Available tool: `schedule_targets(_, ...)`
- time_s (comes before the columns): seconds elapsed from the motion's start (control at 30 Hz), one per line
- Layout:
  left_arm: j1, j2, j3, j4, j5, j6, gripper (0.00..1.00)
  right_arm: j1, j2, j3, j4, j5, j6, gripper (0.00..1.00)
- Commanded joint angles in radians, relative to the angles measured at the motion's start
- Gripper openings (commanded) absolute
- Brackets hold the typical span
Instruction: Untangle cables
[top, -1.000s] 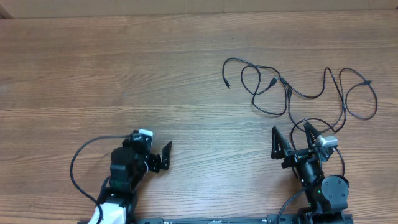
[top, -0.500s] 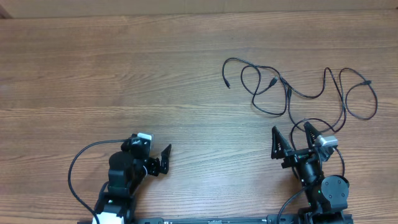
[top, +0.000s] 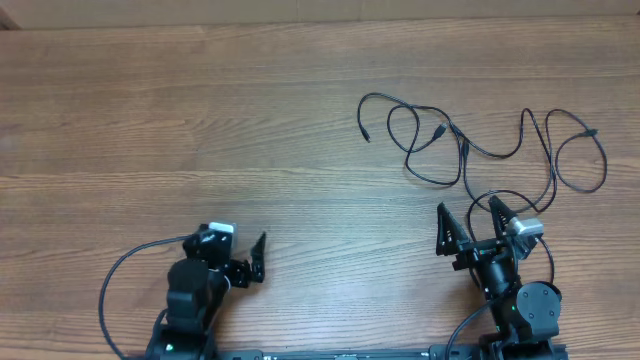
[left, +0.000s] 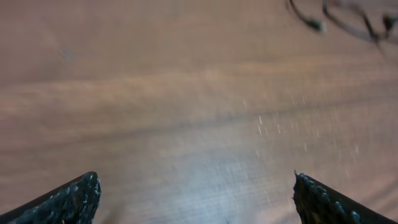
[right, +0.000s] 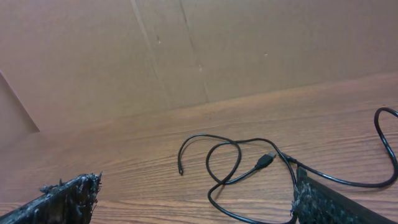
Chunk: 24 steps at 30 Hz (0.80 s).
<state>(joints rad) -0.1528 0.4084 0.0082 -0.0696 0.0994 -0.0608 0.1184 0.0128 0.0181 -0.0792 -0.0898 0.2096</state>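
The cables (top: 463, 147) are lying in loose, crossing loops on the worktop (top: 200, 120) at about 2 o'clock, near the right gripper (top: 466, 207), which is standing wide open and holding nothing. The left gripper (left: 194, 183), at 7 o'clock, is also gaping empty, well apart from them. I am seeing one risk: pinching two crossed strands together and pulling would probably be tightening the tangle.

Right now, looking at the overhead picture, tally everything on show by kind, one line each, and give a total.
Robot claws: 2, the left claw and the right claw, both open
Tangle of black cables: 1 (separate cords cannot be counted)
Wooden table: 1
Total: 4
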Motion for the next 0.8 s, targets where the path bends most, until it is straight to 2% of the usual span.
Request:
schedule_targets(0.0,0.003,-0.087,-0.004,-0.009,-0.091,-0.031,1.00,-0.002,-0.010,-0.010,0.003,-0.002,0.006,1.00)
schedule_targets(0.53,0.049,-0.409,-0.004,-0.010,-0.106,0.039,0.99,-0.002,-0.010,-0.010,0.003,-0.002,0.006,1.00)
schedule_targets(0.77,0.047,-0.405,-0.004,-0.008,-0.100,0.039,1.00,-0.002,-0.010,-0.010,0.003,-0.002,0.006,1.00)
